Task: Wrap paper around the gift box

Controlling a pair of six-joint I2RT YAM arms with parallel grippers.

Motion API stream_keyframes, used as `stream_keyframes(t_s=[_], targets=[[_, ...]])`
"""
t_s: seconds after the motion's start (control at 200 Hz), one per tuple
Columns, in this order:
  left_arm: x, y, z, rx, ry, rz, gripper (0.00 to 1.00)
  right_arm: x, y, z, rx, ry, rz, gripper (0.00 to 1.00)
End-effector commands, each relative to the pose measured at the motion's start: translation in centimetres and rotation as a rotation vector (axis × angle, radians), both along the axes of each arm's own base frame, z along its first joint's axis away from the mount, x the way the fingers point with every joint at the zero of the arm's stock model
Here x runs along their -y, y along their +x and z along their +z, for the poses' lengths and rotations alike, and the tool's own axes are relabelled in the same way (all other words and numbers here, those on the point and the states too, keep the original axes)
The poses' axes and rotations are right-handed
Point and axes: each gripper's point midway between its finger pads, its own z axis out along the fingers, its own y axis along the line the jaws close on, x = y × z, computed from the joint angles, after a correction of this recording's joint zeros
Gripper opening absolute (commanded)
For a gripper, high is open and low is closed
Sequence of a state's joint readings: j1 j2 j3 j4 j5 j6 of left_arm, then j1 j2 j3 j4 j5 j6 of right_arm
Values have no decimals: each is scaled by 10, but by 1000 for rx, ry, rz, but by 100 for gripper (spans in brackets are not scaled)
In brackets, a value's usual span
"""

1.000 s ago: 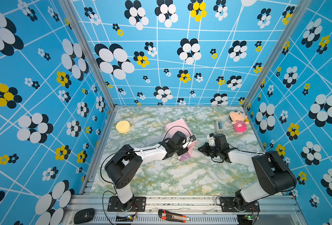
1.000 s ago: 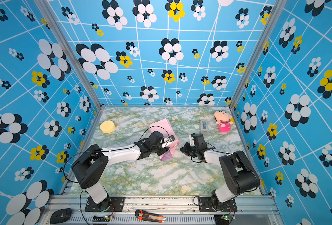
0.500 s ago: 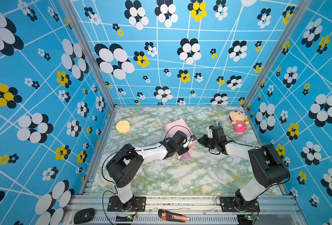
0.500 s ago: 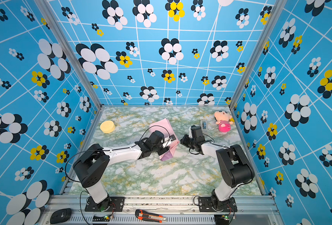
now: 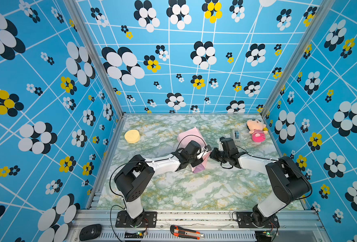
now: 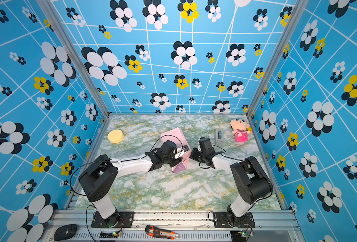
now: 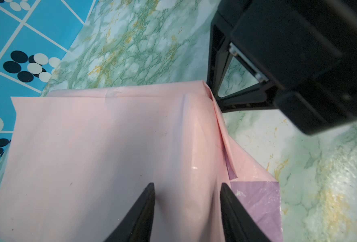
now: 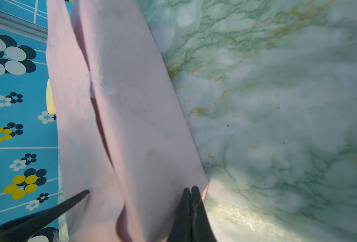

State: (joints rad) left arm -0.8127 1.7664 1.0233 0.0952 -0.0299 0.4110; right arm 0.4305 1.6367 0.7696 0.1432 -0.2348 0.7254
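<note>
Creased pale-pink paper (image 7: 102,146), lilac at one corner, sits clasped between my half-spread left fingers (image 7: 144,209). My right fingers (image 8: 186,209) press together at its edge.

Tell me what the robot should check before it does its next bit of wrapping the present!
1. Paper covers the top, pink side out: ok.
2. Gift box hidden underneath, its seating: cannot tell.
3. Left gripper, jaws apart astride a paper ridge, firm hold: cannot tell.
4. Right gripper, jaws shut at the paper's edge, pinching it: cannot tell.
5. Lilac flap sticks out unfolded: not ok.
6. Tape dispenser in sight beside the doll: ok.
</note>
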Motion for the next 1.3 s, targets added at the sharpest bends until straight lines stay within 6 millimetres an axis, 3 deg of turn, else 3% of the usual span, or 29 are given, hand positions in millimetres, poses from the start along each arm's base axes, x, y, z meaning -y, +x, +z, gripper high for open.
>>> stream_keyframes(t_s=[0.0,0.445,0.775,1.294], targets=[[-4,-11,-25,-83,43,-13,51,-1,-3,6,8,-5,-15,0],[-5,-12,-26,-84,43,-11,51,-22,-10,-4,1,66,13,0],[-6,-12,-27,-86,46,-8,51,-14,-21,-13,-30,52,-18,0],[-6,-13,-27,-88,40,-7,51,-27,-14,-13,-6,100,-7,0]])
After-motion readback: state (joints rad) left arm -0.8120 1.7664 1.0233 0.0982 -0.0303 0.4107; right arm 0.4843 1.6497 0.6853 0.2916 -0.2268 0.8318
